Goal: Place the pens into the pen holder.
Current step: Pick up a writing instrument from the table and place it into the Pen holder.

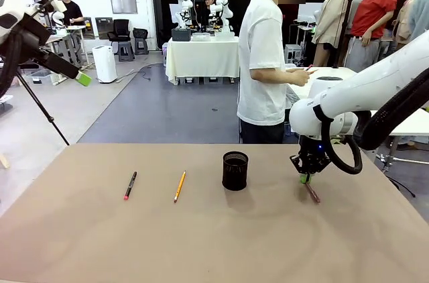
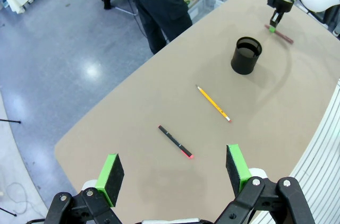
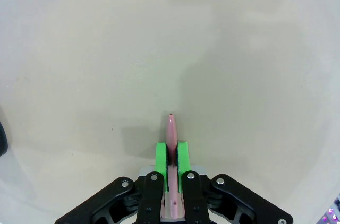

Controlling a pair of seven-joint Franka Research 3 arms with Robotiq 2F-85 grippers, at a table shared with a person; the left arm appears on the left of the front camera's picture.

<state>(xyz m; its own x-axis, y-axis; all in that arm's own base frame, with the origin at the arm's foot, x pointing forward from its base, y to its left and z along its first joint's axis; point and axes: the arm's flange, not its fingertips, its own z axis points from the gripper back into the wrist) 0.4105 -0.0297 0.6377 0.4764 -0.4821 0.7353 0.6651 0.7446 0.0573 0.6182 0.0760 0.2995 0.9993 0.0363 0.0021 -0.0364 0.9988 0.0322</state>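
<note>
Right hand (image 1: pixel 305 178) clenched on reddish pen (image 1: pixel 312 194), ready to lift it, at three o'clock of pen holder (image 1: pixel 235 170).
Left hand (image 2: pixel 174 173) hangs released above the surface (image 1: pixel 201 243), likely awaiting its turn.

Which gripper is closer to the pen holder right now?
Right. The right gripper is down low, a short way to the side of the pen holder, jaws shut on a pink pen. The left gripper hangs high, far off to the left, open.
</note>
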